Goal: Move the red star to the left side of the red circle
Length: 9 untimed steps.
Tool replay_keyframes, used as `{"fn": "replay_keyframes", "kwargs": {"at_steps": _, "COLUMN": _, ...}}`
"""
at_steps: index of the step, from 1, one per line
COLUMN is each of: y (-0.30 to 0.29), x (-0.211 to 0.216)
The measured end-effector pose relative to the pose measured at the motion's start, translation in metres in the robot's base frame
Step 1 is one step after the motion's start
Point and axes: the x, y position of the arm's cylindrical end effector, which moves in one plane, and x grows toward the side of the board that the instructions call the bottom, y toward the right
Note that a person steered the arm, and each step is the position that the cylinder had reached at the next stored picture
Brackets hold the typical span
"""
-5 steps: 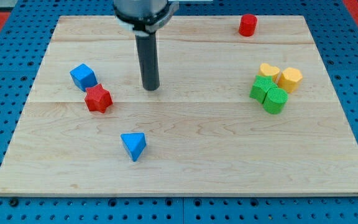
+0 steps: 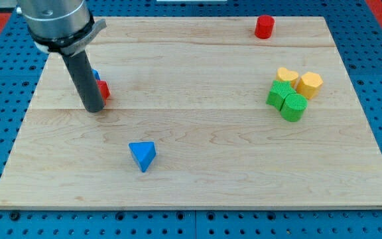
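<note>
Fingers absent; my tip [image 2: 94, 108] rests in the frame's upper left, holding nothing. Red star [image 2: 103, 90] sits just behind the rod, mostly hidden, a blue block [image 2: 95, 76] above it. Red circle [image 2: 264, 26] lies far toward upper right, so the star needs a rightward, upward push.

No readable text or labels anywhere.

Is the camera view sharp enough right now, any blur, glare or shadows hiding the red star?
Camera view: lighting is even, with no glare on the board. The blocks look sharp, and only soft shadows lie beside them. The rod shows little blur. My tip stands in front of the red star and the blue block, so only slivers of both show. The red circle is clear.
</note>
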Motion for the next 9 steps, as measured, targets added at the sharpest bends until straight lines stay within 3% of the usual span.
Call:
{"fn": "replay_keyframes", "kwargs": {"at_steps": 5, "y": -0.071, "x": -0.116}}
{"fn": "replay_keyframes", "kwargs": {"at_steps": 6, "y": -0.026, "x": -0.119}}
{"fn": "replay_keyframes", "kwargs": {"at_steps": 7, "y": 0.065, "x": -0.131}}
{"fn": "replay_keyframes", "kwargs": {"at_steps": 8, "y": 0.081, "x": -0.136}}
{"fn": "replay_keyframes", "kwargs": {"at_steps": 9, "y": 0.087, "x": -0.104}}
